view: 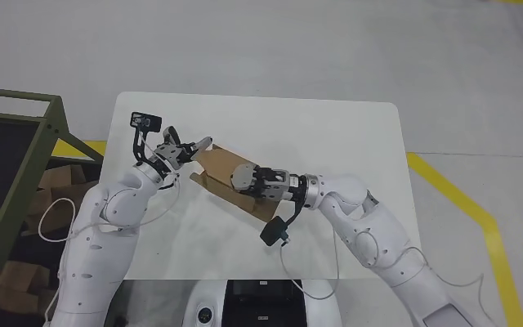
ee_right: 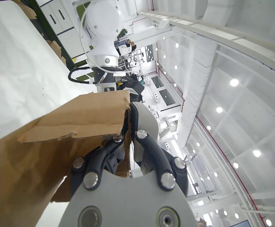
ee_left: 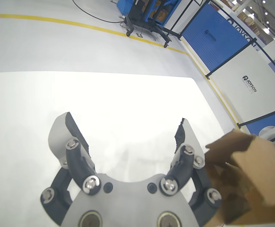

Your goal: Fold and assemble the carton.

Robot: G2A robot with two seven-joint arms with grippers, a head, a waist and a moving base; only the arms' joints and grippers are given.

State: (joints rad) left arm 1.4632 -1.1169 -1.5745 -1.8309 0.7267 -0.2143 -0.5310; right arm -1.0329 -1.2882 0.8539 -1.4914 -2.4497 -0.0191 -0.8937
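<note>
I'm working in a factory-style hall, not a home. It has a pale coated floor with a yellow lane stripe (view: 458,190), blue perforated partition panels (ee_left: 214,40) on black feet, and a wheeled cart (ee_left: 148,19) (a black cable trails to it). The high white ceiling carries rows of round lamps (ee_right: 234,82).
</note>
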